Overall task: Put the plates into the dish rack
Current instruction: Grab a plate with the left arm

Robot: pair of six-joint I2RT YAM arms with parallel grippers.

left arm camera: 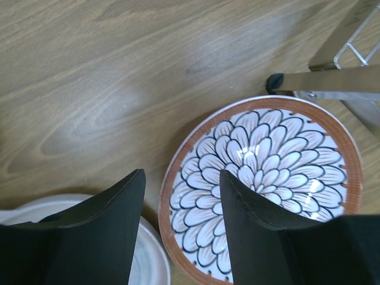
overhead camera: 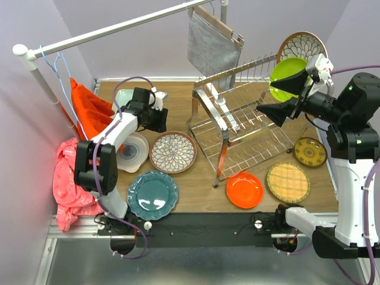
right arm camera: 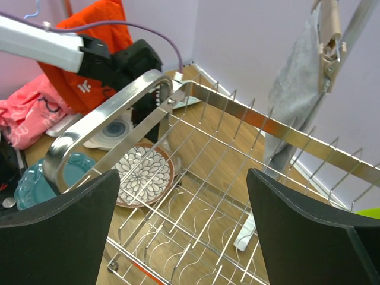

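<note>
The metal dish rack (overhead camera: 237, 133) stands right of centre. A lime green plate (overhead camera: 287, 76) and a floral plate (overhead camera: 301, 46) stand upright at its far right end. My right gripper (overhead camera: 284, 98) hangs open beside the green plate, nothing between its fingers; its wrist view looks down into the rack (right arm camera: 237, 119). My left gripper (left arm camera: 181, 175) is open low over the left rim of a second floral plate (left arm camera: 267, 166), next to the white-grey swirl plate (left arm camera: 142, 261). Teal (overhead camera: 152, 195), orange (overhead camera: 244, 190), yellow woven (overhead camera: 288, 182) and dark-yellow (overhead camera: 310, 151) plates lie flat on the table.
A white clothes rail (overhead camera: 119, 27) crosses the back, with a grey cloth on a wooden hanger (overhead camera: 211, 41) just behind the rack. Orange cloth (overhead camera: 89, 110) and pink cloth (overhead camera: 68, 178) pile at the left edge. A white object (right arm camera: 246, 231) lies under the rack.
</note>
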